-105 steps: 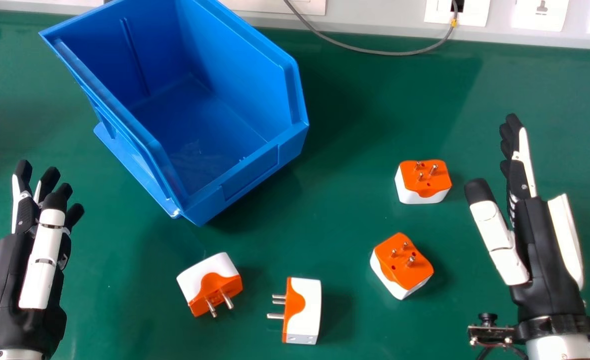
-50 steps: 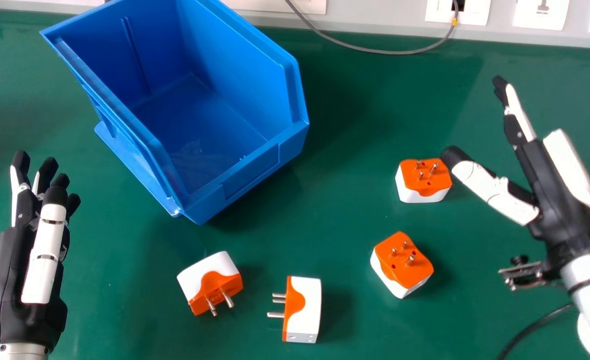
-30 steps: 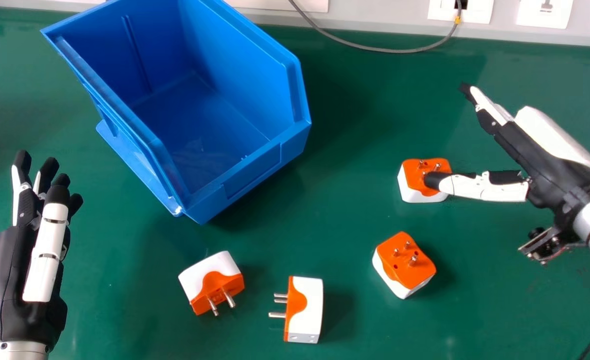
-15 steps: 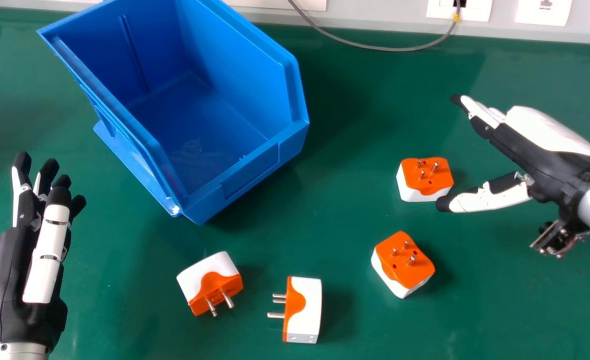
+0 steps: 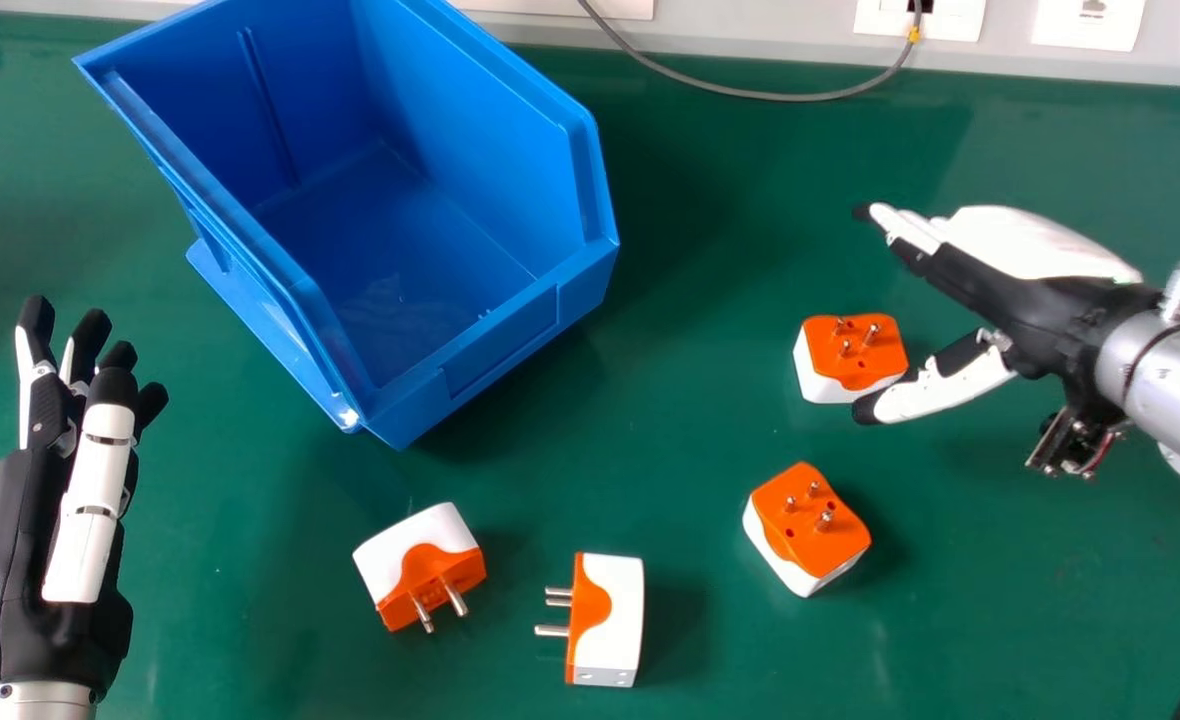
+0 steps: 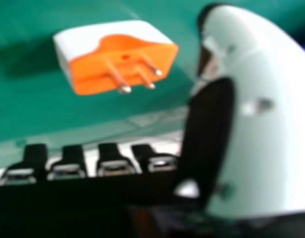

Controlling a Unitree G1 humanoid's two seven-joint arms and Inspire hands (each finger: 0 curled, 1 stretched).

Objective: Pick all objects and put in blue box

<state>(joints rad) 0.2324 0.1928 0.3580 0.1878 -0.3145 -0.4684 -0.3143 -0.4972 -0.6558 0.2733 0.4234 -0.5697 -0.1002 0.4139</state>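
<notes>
- The right hand [image 5: 1035, 308] spreads wide at the view's right, thumb well apart from straight fingers.
- An orange-and-white plug adapter [image 5: 855, 352] sits pins up on the green table [image 5: 690, 450], just beside the thumb tip; whether they touch, one cannot tell.
- A second adapter [image 5: 808, 528], also pins up, rests nearer the robot.
- Farther left lie a third adapter [image 5: 422, 568], pins toward the robot, and a fourth [image 5: 610, 620], pins pointing left.
- Beyond them stands the blue box [image 5: 510, 345].
- The left hand [image 5: 25, 540] rests at far left.
</notes>
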